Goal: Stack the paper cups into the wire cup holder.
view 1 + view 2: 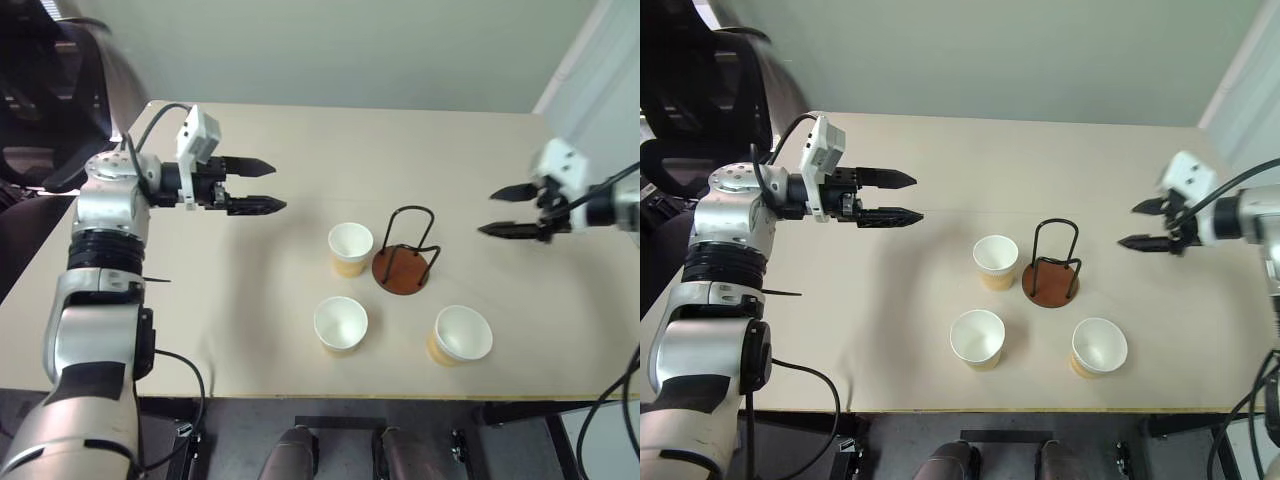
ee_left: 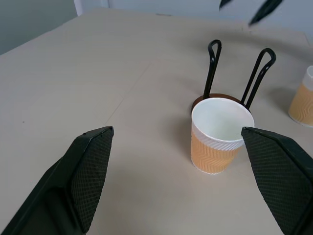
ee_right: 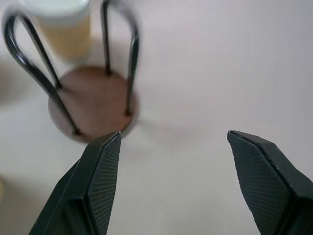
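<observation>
Nothing stacked yet, folks: the wire cup holder stands upright near the middle of the table, its brown disc base bare and its black loops with nothing between them. All three paper cups are loose on the tabletop, upright and mouth-up: one cup just to the left of the holder and close against its base, a second cup nearer the front edge and left of centre, and a third cup at the near right, apart from the stand. So by my reckoning every cup remains to be picked up and dropped in. The left gripper hangs above the table well to the left of the cups, fingers spread wide, holding nothing. The right gripper is out on the right side, raised off the table, its fingers parted too and clamped on nothing. Around the work, the tabletop is bare, so no clutter blocks either arm; the one snag I'd flag is that first cup crowding the holder's base, where a reaching finger could nudge the thin wire stand.
</observation>
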